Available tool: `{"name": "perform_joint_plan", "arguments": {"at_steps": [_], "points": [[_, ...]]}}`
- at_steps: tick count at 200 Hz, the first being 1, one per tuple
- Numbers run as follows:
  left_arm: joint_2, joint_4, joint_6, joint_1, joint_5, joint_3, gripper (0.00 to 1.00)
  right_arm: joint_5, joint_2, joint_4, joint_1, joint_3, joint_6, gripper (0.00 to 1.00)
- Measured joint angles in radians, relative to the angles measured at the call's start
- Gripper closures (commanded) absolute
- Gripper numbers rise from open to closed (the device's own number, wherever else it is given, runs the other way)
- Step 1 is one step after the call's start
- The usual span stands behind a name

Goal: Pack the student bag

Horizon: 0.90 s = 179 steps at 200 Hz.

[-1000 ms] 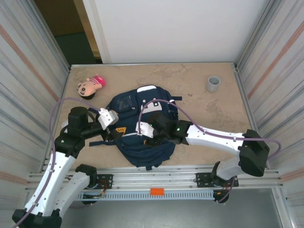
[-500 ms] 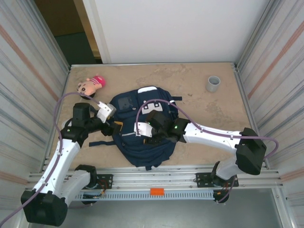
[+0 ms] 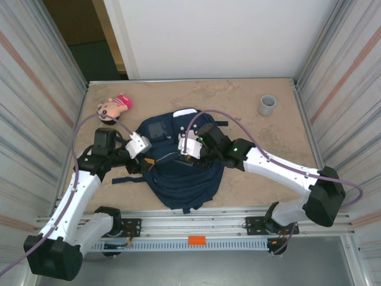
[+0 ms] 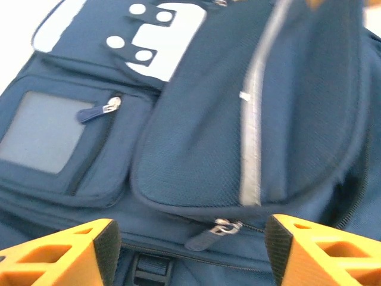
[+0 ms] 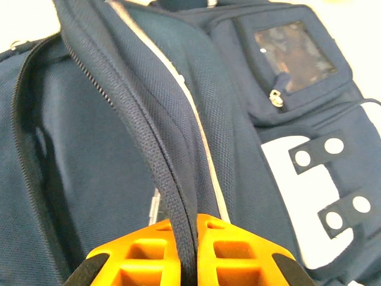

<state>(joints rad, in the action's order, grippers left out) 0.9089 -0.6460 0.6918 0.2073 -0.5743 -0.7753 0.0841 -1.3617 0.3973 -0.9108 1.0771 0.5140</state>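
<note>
**Right gripper clamped on zip edge; left gripper released**

Surroundings: a doll point(image 3: 113, 108) lies at the table's point(image 3: 250, 128) far-left corner, just beyond the left arm. A grey cup point(image 3: 267, 105) stands far right, well apart from everything else.

The student bag point(image 3: 175, 173) lies flat at mid-table, front side up, between both arms.

Right gripper point(image 5: 189, 238): fingers pinched together on the bag's raised zippered rim.

Left gripper point(image 4: 193, 250): jaws apart and holding nothing, over the front-pocket zip pull point(image 4: 225, 227). Whether it touches the fabric cannot be told.
</note>
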Motion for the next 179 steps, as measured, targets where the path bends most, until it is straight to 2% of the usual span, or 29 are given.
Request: {"name": "perform_joint_plan", "arguments": {"at_steps": [28,61,85,107,126,147,179], "points": [[0.051,-0.067,0.117,0.094,0.05,-0.006,0.3,0.027,0.008,-0.007,0.024,-0.003,-0.009,0.97],[0.117,-0.081,0.174,0.102,0.102,-0.006,0.3,0.053,0.014,-0.016,0.036,-0.014,-0.013,0.97],[0.159,-0.063,0.193,0.103,0.121,-0.005,0.34,0.057,0.02,-0.022,0.036,-0.02,-0.013,0.97],[0.201,-0.053,0.204,0.102,0.118,-0.004,0.41,0.067,0.021,-0.024,0.037,-0.021,-0.016,0.97],[0.227,-0.06,0.213,0.102,0.097,-0.004,0.51,0.067,0.021,-0.029,0.037,-0.022,-0.027,0.97],[0.228,-0.072,0.229,0.102,0.064,-0.005,0.68,0.067,0.021,-0.031,0.042,-0.022,-0.039,0.97],[0.211,-0.094,0.229,0.102,0.024,-0.005,0.82,0.066,0.021,-0.032,0.048,-0.022,-0.056,0.98]]}}
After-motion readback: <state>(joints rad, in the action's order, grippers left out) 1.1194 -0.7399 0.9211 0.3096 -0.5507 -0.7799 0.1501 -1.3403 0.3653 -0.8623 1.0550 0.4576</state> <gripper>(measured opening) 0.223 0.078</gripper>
